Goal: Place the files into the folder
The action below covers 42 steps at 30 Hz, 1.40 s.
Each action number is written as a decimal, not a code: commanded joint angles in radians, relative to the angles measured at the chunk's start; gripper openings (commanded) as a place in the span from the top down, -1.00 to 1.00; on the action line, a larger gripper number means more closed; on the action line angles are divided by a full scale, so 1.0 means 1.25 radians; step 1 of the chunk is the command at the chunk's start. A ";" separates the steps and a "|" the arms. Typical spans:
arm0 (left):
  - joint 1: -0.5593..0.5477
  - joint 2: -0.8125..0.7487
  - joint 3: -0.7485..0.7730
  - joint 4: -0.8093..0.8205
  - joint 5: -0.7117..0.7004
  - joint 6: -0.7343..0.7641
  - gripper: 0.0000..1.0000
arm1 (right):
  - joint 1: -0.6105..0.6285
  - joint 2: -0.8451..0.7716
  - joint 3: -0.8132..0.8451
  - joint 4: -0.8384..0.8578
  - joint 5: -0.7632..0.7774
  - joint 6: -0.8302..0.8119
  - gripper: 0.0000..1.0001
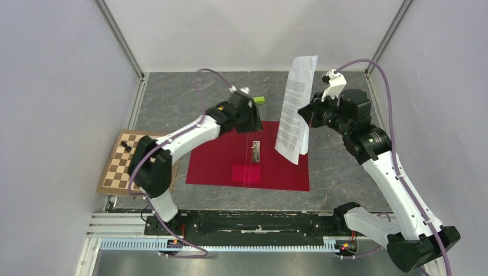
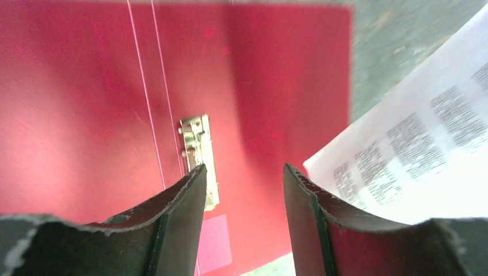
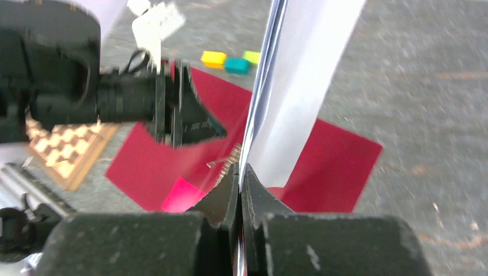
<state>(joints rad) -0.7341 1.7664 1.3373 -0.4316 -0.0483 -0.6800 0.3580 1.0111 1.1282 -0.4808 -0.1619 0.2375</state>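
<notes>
The red folder point(image 1: 227, 164) lies open and flat in the middle of the table, its metal clip point(image 1: 256, 150) at the centre fold. My right gripper point(image 1: 308, 115) is shut on the files point(image 1: 296, 109), a thin stack of printed white sheets held upright on edge above the folder's right half. In the right wrist view the files point(image 3: 299, 86) rise edge-on from between my shut fingers point(image 3: 262, 195). My left gripper point(image 1: 255, 115) is open and empty above the folder's far edge. In the left wrist view its gap point(image 2: 244, 178) frames the folder point(image 2: 86, 115), with the clip point(image 2: 198, 152) and the files point(image 2: 414, 149) on either side.
A wooden chessboard point(image 1: 124, 167) with a dark piece lies at the left. Small yellow, teal and green blocks point(image 3: 227, 60) sit on the grey table behind the folder. White walls enclose the cell. A metal rail point(image 1: 230, 244) runs along the near edge.
</notes>
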 commanded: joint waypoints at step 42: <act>0.400 -0.335 0.013 1.586 0.896 -0.774 -0.47 | 0.007 0.000 0.179 0.913 -0.772 0.451 1.00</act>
<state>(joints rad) -0.2367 1.3994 1.3190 1.4734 1.0496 -1.5761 0.3630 0.9737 1.3457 0.4477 -1.0813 0.6804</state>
